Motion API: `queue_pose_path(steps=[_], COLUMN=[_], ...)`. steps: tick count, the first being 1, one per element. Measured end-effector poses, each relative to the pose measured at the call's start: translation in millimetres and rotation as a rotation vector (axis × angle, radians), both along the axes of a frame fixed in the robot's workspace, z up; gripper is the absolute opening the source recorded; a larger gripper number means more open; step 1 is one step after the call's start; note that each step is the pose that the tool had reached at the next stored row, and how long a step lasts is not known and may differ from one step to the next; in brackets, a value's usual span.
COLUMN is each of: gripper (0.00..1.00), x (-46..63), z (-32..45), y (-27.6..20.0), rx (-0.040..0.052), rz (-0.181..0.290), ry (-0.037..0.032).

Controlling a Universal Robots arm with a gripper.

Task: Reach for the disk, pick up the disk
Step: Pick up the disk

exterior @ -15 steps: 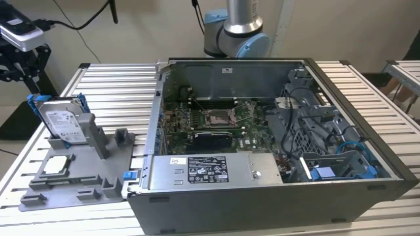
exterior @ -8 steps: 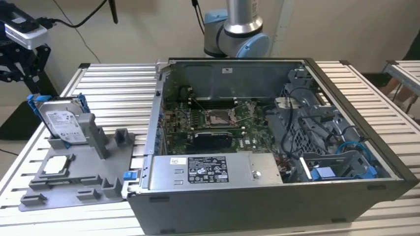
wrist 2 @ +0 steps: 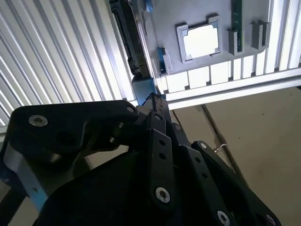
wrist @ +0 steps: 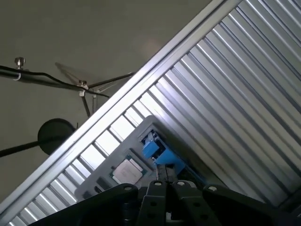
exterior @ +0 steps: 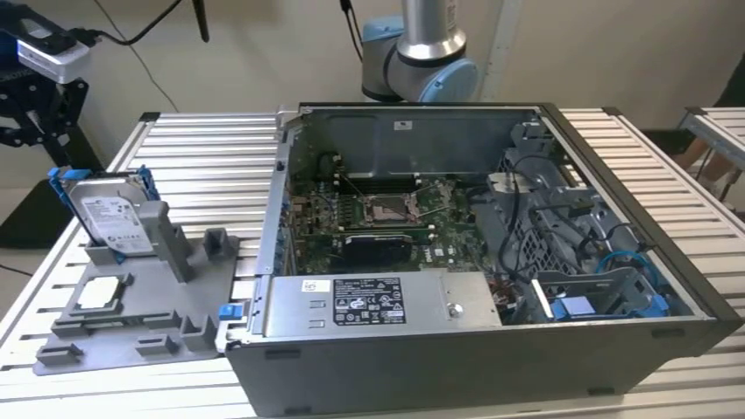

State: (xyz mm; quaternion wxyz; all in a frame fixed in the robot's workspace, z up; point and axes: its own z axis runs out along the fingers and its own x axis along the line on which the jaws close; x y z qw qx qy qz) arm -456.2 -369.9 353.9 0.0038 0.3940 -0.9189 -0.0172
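One silver-grey disk (exterior: pixel 108 214), white-labelled, blue-bracketed, stands upright in grey fixture (exterior: pixel 163 307).

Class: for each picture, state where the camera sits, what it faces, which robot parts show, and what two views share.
Exterior view: off the arm, looking down on the open computer case and the disk upright in its fixture; arm behind the case.
First wrist view: on the arm, looking past the tool at the disk.
Second wrist view: on the arm, looking past the tool at the fixture.
Shared: both wrist views show the chip.
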Motion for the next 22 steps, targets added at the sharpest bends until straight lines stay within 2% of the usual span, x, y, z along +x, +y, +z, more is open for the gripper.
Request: queue_pose_path(steps=[16, 20, 22], gripper=[0.0, 0.0, 0.0], x=[0.0, 0.0, 0.0], z=[0.0, 0.1, -0.1], y=[0.0, 0.0, 0.0], rx=[-0.0001, -0.0009, -0.0018], rz=[0.234, 0.3, 0.334], ry=[-0.0023, -0.0081, -0.0163])
